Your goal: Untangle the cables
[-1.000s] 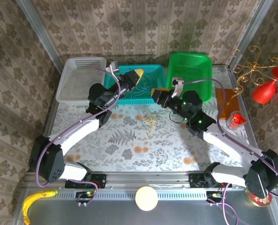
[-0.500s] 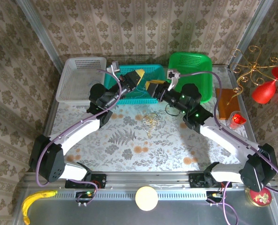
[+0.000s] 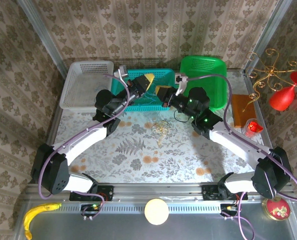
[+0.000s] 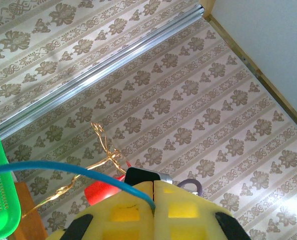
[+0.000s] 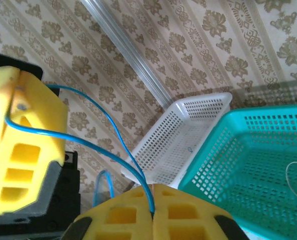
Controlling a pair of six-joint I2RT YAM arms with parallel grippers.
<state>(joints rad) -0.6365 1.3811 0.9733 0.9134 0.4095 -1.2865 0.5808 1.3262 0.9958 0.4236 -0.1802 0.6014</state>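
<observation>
A thin blue cable (image 5: 119, 135) runs slack between my two grippers above the teal basket (image 3: 138, 103). My left gripper (image 3: 147, 80) is shut on one end; its wrist view shows the blue cable (image 4: 63, 167) curving in from the left and pinched between the yellow pads of the left gripper (image 4: 154, 186). My right gripper (image 3: 162, 92), close beside it, is shut on the same cable; the strand enters the seam of the right gripper (image 5: 153, 190). A yellowish-tan tangle of cables (image 3: 161, 129) lies on the table. A whitish cable (image 5: 294, 172) rests in the teal basket (image 5: 248, 165).
A white basket (image 3: 86, 82) stands at the back left and a green basket (image 3: 203, 75) at the back right, flanking the teal one. A red and gold ornament (image 3: 283, 95) hangs at the right, near a red cup (image 3: 250, 127). Patterned walls close the back.
My right gripper has swung up and left over the teal basket, close to the left gripper, and has shut on the blue cable. The left arm has stayed put.
</observation>
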